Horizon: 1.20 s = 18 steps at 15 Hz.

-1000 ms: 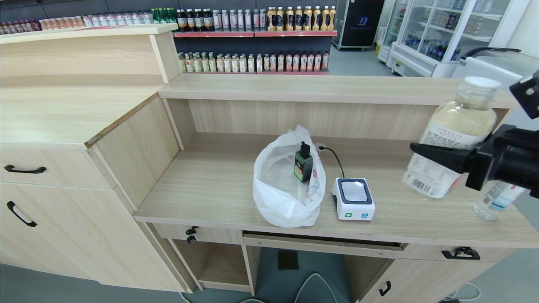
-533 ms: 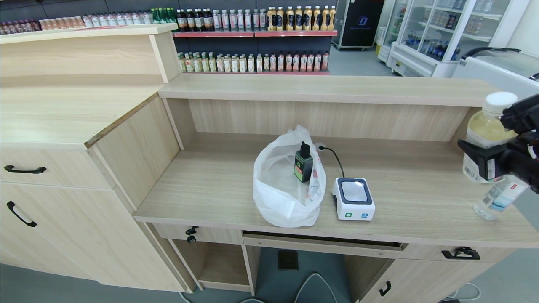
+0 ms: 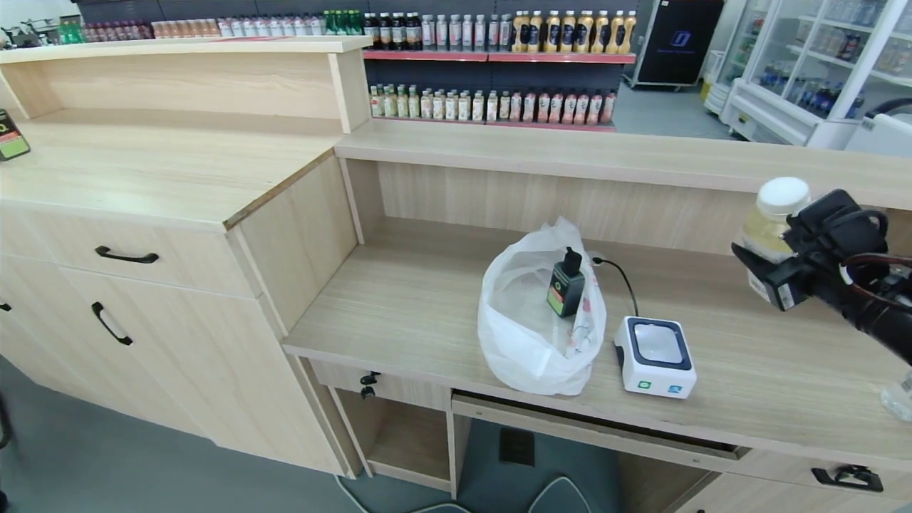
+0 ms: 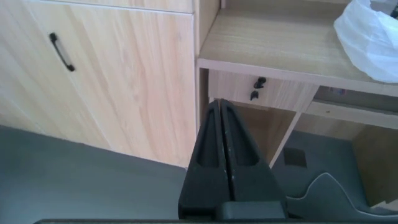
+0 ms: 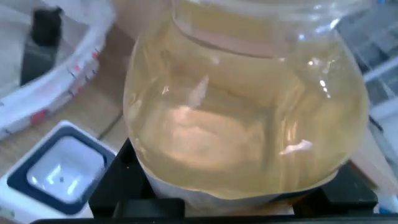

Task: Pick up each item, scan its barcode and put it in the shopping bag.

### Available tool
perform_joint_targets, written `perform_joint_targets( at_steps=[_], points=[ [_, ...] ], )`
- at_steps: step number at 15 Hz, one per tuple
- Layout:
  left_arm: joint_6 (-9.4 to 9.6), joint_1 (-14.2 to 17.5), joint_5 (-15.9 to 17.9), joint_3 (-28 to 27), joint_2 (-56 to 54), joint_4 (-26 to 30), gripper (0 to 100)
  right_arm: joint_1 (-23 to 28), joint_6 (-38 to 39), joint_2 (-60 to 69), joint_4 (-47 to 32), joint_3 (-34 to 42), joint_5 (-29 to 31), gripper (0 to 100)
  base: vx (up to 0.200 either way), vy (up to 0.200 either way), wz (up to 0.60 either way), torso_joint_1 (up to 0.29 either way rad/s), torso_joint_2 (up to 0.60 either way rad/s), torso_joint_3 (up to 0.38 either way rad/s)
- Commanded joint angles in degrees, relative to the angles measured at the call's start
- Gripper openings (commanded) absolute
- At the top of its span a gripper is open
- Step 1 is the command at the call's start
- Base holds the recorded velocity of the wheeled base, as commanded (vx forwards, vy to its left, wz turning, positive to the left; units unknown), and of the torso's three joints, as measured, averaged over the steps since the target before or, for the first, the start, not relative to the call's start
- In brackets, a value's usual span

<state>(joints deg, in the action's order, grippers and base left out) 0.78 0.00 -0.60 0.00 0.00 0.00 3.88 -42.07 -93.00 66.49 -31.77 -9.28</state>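
Observation:
My right gripper [image 3: 773, 274] is shut on a clear bottle of pale yellow drink [image 3: 769, 231] with a white cap, held upright above the counter's right part. The same bottle [image 5: 242, 112] looms close in the right wrist view, with the scanner [image 5: 56, 171] below it. The white barcode scanner [image 3: 654, 354] sits on the counter next to the white shopping bag [image 3: 531, 320], which holds a dark bottle with a green label [image 3: 566, 286]. My left gripper [image 4: 224, 134] is shut with nothing in it, low beside the counter's front left corner.
Another clear bottle [image 3: 898, 395] lies at the counter's right edge. A cable [image 3: 620, 278] runs from the scanner to the back wall. A raised shelf [image 3: 613, 153] overhangs the counter, and a taller cabinet [image 3: 164, 178] stands to the left.
The head camera has shifted, so the whole scene sits further right. My right gripper has lowered the bottle and brought it left, nearer the scanner.

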Motion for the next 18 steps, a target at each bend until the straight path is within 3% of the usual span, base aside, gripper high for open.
perform_joint_targets(
  at_steps=[1, 5, 14, 18],
  points=[
    [0.01, 0.0, -0.02, 0.0, 0.0, 0.0, 0, 1.4, -3.19, -7.46, 2.77, 0.3, -7.25, 0, 0.0, 0.0, 0.0, 0.0, 0.0, 0.0],
    [-0.08, 0.0, -0.02, 0.0, 0.0, 0.0, 0, 6.41, -14.27, -12.38, 3.91, -0.31, -21.13, 0, 0.0, 0.0, 0.0, 0.0, 0.0, 0.0],
    [0.01, 0.0, -0.02, 0.0, 0.0, 0.0, 0, 6.32, -16.03, -20.38, 9.01, -4.09, -30.89, 0, 0.0, 0.0, 0.0, 0.0, 0.0, 0.0],
    [-0.08, 0.0, -0.02, 0.0, 0.0, 0.0, 0, 5.53, -16.99, -23.89, 10.68, -5.67, -31.68, 0, 0.0, 0.0, 0.0, 0.0, 0.0, 0.0]
  ],
)
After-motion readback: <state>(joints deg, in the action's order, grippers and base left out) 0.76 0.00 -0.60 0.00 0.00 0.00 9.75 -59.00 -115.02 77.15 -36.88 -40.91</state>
